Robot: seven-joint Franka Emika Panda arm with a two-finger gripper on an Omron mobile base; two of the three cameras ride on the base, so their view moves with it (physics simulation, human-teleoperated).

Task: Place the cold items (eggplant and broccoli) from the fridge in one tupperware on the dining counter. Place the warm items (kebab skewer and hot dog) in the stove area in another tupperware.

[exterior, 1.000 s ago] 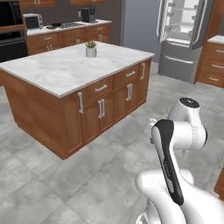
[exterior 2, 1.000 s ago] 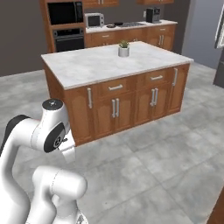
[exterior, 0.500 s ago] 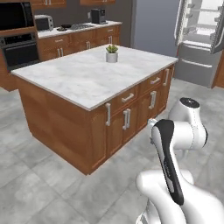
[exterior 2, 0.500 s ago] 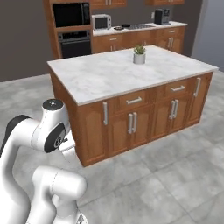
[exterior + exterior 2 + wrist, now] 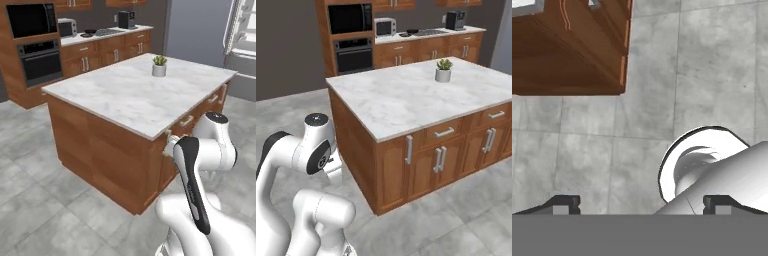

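Hand view looks down at the grey tiled floor [image 5: 587,150] with a corner of the wooden island [image 5: 572,50] at its upper left; the gripper [image 5: 642,202] has its two dark tips spread wide with nothing between them. None of the task's food or tupperware can be seen from here, so where they lie cannot be told; the fridge [image 5: 242,35], where the cold items should be, stands beyond the island's far right corner. The step in hand looks like travel with the arm folded. Done well, the base should clear the island's near corner and stop square to the stove counter. Counted: one island, one potted plant [image 5: 443,70] near its far edge, one wall oven [image 5: 353,55], one microwave [image 5: 385,26].
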